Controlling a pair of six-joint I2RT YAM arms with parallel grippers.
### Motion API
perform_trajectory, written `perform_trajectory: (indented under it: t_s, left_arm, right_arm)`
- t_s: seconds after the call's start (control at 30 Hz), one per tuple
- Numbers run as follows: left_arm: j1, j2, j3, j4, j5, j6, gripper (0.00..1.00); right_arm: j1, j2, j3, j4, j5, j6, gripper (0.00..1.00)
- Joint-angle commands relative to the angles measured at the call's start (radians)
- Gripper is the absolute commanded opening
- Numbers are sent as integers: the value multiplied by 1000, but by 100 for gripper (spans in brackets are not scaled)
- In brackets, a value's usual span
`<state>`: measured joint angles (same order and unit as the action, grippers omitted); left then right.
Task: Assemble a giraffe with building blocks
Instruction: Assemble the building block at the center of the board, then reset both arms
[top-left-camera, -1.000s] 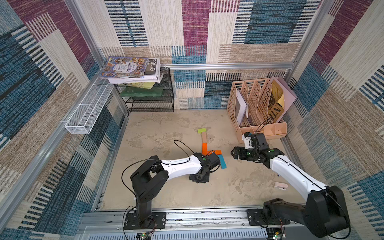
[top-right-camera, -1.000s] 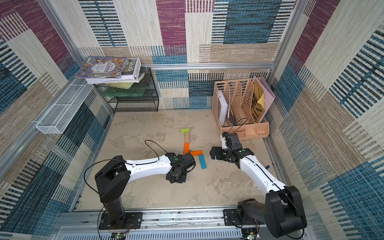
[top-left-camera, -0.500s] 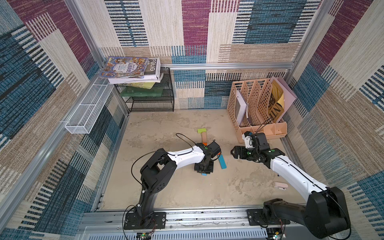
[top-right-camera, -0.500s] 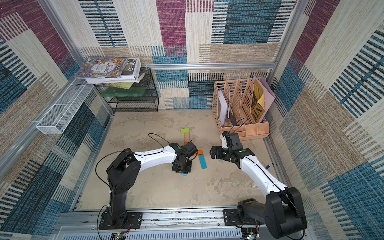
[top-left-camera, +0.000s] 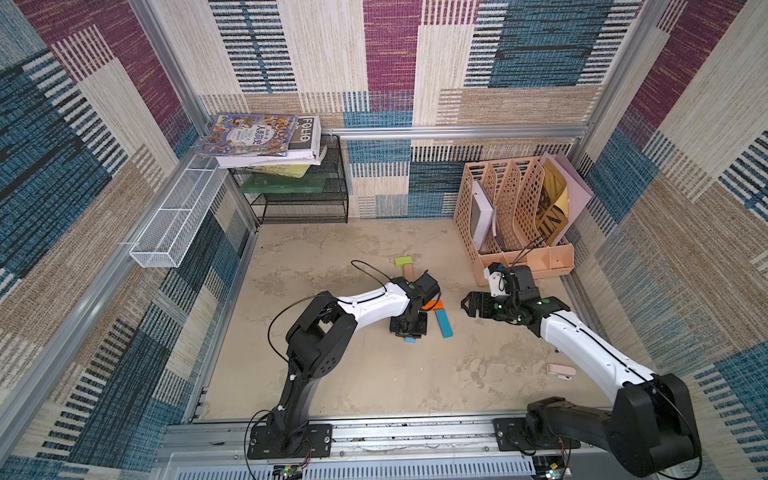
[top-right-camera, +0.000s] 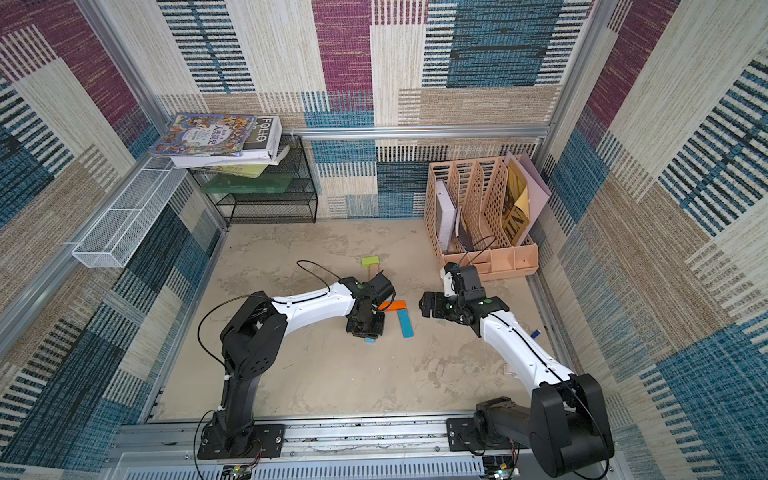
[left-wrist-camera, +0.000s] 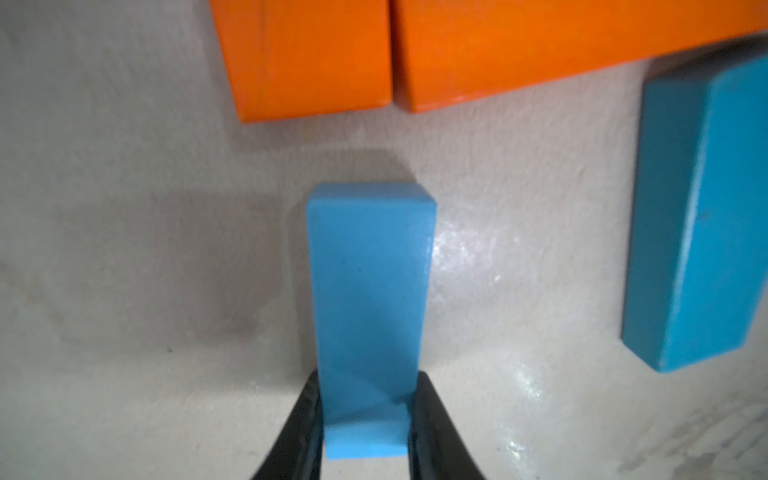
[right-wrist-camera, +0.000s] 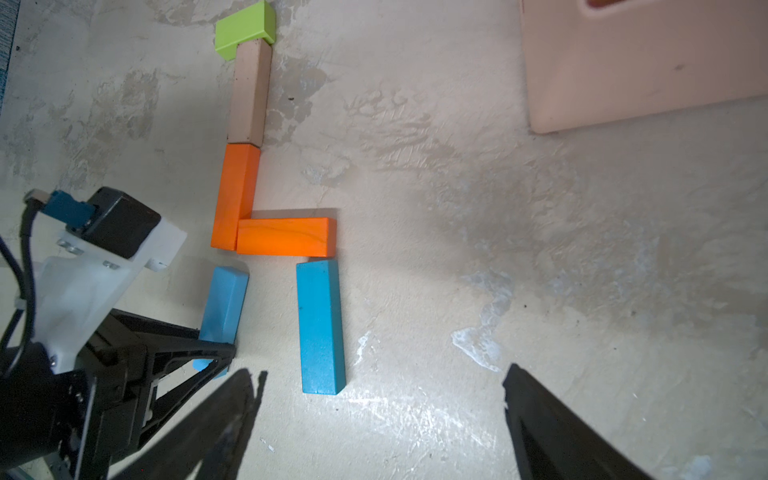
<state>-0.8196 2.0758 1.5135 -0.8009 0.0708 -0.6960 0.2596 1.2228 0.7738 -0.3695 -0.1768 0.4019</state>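
Note:
The giraffe lies partly built on the beige floor: lime-green head (right-wrist-camera: 245, 29), tan neck block (right-wrist-camera: 249, 93), orange neck block (right-wrist-camera: 235, 195) and orange body (right-wrist-camera: 286, 236) form an L. One blue leg (right-wrist-camera: 320, 328) lies flat below the body's far end. My left gripper (left-wrist-camera: 365, 399) is shut on the second blue block (left-wrist-camera: 370, 291), held on its narrow edge, its end a short gap from the orange blocks. In both top views the left gripper (top-left-camera: 409, 328) (top-right-camera: 368, 328) covers most of that block. My right gripper (right-wrist-camera: 380, 374) (top-left-camera: 471, 305) stands open and holds nothing, to the right of the figure.
A peach file organiser (top-left-camera: 519, 216) stands at the back right, close behind the right wrist. A black wire shelf (top-left-camera: 299, 195) with books and a white mesh basket (top-left-camera: 174, 224) are at the back left. A small pink object (top-left-camera: 561, 371) lies by the right arm.
The left arm has swung its elbow to the right and carried the blue block a little further back, toward the orange blocks. The right arm has not moved.

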Motion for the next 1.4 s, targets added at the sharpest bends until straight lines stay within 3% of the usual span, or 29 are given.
perform_trajectory:
  t_s: [0.0,0.7,0.83,0.87,0.9,0.93,1.13,1.27,1.37]
  left_arm:
    - [11,20,-2,-19,-25,13,13]
    - [20,26,9,-22,-32,16,15]
    - [18,5,-3,-9,-22,34,36]
    - [16,-9,-9,-4,-23,38,51]
    - [13,-24,-14,4,-25,46,89]
    - [12,-37,-15,7,-31,52,99]
    - [-37,-228,-16,-3,-121,85,100]
    - [-45,-531,-44,15,-181,161,100]
    - [56,-788,-145,121,-226,301,99]
  right_arm:
    - [-1,4,-3,15,-4,-3,96]
    - [-6,3,-7,20,-9,-4,96]
    - [-5,3,-10,22,-19,-8,96]
    - [-6,3,-9,21,-21,-9,96]
    - [-5,3,-10,21,-21,-12,96]
    - [-6,3,-9,20,-19,-13,96]
    - [-26,-18,-11,19,2,-23,96]
    - [-61,-117,1,22,34,-24,96]
    - [-78,-256,42,53,169,-17,96]
